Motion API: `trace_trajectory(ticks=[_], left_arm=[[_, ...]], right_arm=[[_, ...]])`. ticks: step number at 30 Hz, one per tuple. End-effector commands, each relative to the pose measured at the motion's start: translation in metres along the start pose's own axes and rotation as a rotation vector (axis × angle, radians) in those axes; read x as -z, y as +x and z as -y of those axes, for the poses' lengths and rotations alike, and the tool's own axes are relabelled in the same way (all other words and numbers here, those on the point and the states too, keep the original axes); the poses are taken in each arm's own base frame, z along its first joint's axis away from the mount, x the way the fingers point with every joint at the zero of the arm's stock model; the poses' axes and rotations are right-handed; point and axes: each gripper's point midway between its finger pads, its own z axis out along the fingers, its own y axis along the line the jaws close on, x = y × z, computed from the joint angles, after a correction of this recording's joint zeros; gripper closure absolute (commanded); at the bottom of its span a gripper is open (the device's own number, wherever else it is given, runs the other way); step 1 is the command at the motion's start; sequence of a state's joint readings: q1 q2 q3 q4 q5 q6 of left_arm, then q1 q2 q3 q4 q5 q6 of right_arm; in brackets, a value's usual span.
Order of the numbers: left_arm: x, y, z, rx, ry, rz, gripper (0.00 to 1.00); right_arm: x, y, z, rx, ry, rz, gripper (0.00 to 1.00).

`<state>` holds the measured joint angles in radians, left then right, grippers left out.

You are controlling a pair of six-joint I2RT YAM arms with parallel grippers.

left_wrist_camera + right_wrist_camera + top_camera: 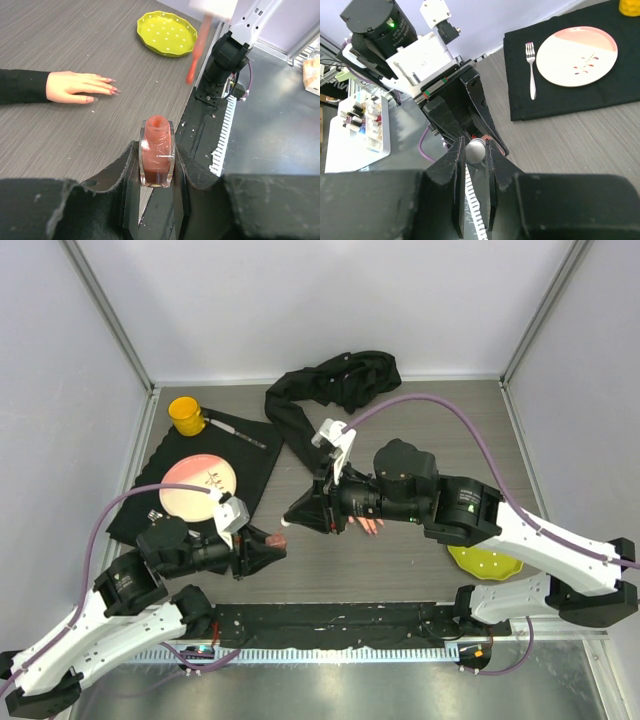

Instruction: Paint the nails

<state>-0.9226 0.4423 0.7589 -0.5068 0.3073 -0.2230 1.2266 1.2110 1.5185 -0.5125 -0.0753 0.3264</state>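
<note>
Bottle: being pinched upright and uncapped between the fingers of the left gripper, lower centre of the left wrist view.
Brush: being held by its white cap, which is being pinched by the right gripper; hanging just beyond the bottle, upper centre.
Nails: being shown at the left of that view, tipping the flat hand, well apart from the brush.
Technique: the bottle is best being kept steady, and the brush being lowered gently, tip-first, onto one nail.

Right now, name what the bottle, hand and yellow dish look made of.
Bottle: clear and glossy, glass or hard plastic, glints over red polish. Hand: matte peach, likely rubber or vinyl. Dish: smooth white-dotted lime, ceramic or plastic.
</note>
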Motion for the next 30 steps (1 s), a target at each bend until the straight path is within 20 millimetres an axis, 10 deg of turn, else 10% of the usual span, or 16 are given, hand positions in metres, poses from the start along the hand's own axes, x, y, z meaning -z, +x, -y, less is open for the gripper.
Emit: trace_trajectory(ticks=[1, 30], left_arm=[[0.006, -0.022, 0.008, -0.038, 0.027, 0.072, 1.00], [0.010, -0.024, 0.012, -0.047, 0.044, 0.093, 1.00]], right_arm=[[-0.003, -0.015, -0.013, -0.006, -0.056, 0.039, 0.99], [-0.019, 0.004, -0.004, -0.006, -0.031, -0.019, 0.99]])
